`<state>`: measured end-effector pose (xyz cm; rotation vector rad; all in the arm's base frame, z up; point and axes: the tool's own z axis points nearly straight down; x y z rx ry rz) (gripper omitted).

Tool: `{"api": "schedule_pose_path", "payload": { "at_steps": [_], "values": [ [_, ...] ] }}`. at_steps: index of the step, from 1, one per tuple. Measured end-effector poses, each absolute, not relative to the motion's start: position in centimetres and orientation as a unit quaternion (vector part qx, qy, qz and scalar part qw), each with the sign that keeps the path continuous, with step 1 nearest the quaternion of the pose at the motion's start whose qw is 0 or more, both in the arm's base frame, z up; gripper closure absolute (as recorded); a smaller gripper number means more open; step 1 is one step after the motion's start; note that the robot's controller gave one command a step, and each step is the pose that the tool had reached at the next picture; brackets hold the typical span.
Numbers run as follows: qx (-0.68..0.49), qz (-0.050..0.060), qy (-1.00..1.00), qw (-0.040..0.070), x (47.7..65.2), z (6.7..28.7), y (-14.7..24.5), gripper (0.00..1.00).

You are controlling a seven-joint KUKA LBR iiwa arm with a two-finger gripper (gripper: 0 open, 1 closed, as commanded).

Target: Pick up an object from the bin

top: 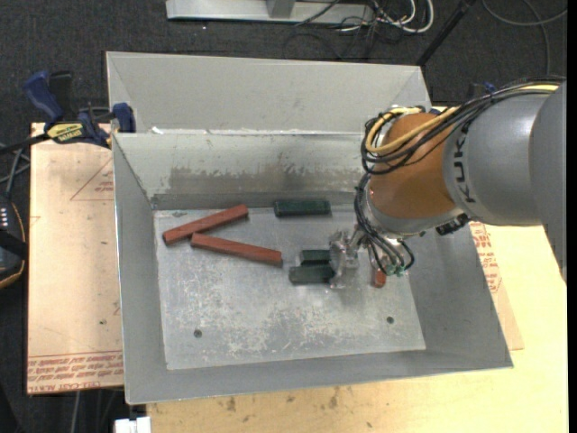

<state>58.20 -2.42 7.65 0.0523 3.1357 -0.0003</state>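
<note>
- The gripper was low over the floor of the bin, right of the floor's middle, below the arm's orange cover.
- Whether the gripper was spread or pressed together could not be told; it was a small silvery shape half hidden under the wrist.
- A dark flat block lay on the floor just to the left of the gripper, and its right end seemed to touch the gripper.
- A smaller dark piece sat against the far side of that block, also just left of the gripper; whether the two were one thing could not be told.
- Nothing could be seen held in the gripper.
- A dark green bar lay farther back from the gripper and a little to its left, near the rear wall.
- Two red-brown sticks lay well to the left of the gripper: the nearer one pointed its right end towards the dark block, and the farther one lay behind it, slanted.
</note>
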Motion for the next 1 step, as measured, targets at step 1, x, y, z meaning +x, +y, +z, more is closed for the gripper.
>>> {"api": "schedule_pose_path", "payload": {
  "at_steps": [1],
  "values": [
    [0.028,0.001,1.0,0.006,59.79,25.97,-0.2,1.0]
  ]
}}
